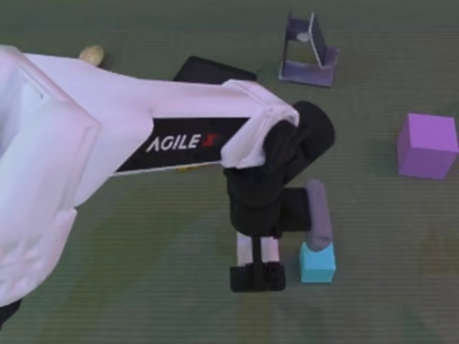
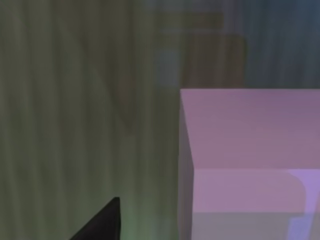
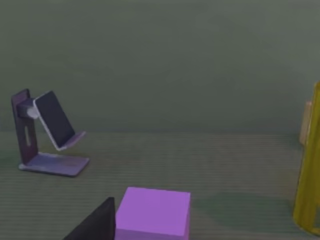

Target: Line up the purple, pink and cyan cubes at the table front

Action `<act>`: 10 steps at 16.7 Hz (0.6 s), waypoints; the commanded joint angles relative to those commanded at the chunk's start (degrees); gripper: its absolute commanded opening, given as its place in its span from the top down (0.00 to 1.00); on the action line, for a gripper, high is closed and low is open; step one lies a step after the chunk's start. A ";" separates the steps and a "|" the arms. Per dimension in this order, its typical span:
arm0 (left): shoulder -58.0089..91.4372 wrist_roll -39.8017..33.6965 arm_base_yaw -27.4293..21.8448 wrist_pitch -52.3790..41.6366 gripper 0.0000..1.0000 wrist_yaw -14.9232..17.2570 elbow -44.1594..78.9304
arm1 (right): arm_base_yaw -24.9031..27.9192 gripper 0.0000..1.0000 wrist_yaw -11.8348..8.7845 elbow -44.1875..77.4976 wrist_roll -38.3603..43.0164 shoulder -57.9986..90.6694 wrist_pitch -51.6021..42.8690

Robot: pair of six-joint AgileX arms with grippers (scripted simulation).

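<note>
The pink cube (image 2: 250, 150) fills one side of the left wrist view, very close. My left gripper (image 1: 257, 276) hangs near the table's front middle, open. Its one visible dark finger (image 2: 102, 224) stands apart from the cube, with bare table between them. Just right of this gripper sits the small cyan cube (image 1: 317, 263). A dull lilac strip (image 1: 320, 215) shows beside the wrist; I cannot tell what it is. The large purple cube (image 1: 427, 145) rests at the right, also seen as the purple cube (image 3: 155, 212) under my open right gripper (image 3: 160, 200), which is outside the top view.
A phone on a dark stand (image 1: 308, 50) is at the back, right of centre. A flat black item (image 1: 211, 70) pokes out from under my left arm. A small tan lump (image 1: 91, 54) lies back left. A tall yellow object (image 3: 307, 170) stands near the right gripper.
</note>
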 joint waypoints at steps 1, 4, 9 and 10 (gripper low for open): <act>-0.19 -0.15 0.21 -0.78 0.00 0.00 0.62 | 0.00 0.00 0.00 0.00 0.00 0.00 0.00; -1.73 -0.35 0.81 -6.46 0.00 0.02 4.30 | 0.00 0.00 0.00 0.00 0.00 0.00 0.00; -4.35 -0.05 1.06 -13.79 0.00 -0.04 9.43 | 0.00 0.00 0.00 0.00 0.00 0.00 0.00; -4.35 -0.05 1.06 -13.79 0.00 -0.04 9.43 | 0.00 0.00 0.00 0.00 0.00 0.00 0.00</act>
